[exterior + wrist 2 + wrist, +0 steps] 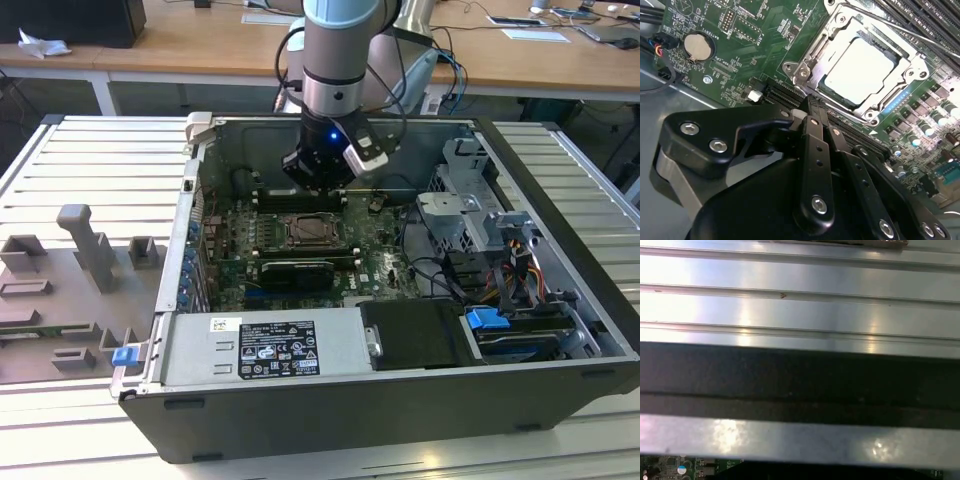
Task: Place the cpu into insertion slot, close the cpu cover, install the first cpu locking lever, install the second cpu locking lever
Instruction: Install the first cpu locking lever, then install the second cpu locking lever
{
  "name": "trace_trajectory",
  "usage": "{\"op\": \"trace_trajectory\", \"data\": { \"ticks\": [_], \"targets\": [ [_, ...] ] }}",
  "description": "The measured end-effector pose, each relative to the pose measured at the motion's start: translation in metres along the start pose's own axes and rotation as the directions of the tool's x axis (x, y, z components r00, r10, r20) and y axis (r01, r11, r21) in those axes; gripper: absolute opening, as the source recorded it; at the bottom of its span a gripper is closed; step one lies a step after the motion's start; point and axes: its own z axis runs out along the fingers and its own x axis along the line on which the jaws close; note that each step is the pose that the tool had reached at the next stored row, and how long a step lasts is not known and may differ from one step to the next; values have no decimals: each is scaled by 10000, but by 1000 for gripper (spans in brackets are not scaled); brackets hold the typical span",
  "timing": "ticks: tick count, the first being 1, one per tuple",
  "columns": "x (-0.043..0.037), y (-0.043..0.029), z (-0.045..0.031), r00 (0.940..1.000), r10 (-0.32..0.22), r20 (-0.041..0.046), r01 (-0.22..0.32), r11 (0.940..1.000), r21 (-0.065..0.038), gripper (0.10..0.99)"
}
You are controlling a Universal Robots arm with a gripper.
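Already cpu [856, 70] seated under cpu cover [816, 47]; pincer [810, 107] closed, empty, just beside cover's edge.

The arm [340, 45] is a fat cylinder, pale blue-grey above with a silver metal band lower down. Black cables [400, 90] loop loosely around it. Below the band sits a black wrist block with a small blue light [331, 135] glowing, and a white-and-grey box [366, 155] fixed at its side. In the second wrist view the end effector [812, 107] is matt black, built of linked bars with silver screws [819, 204].
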Motion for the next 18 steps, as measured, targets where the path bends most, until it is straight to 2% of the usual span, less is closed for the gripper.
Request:
{"op": "trace_trajectory", "data": {
  "ticks": [16, 18],
  "targets": [
    [4, -82, -5, 10000, -1, -1, 1, 10000, 1, 106],
    [4, -82, -37, 10000, 0, 0, 0, 10000, 0, 106]
  ]
}}
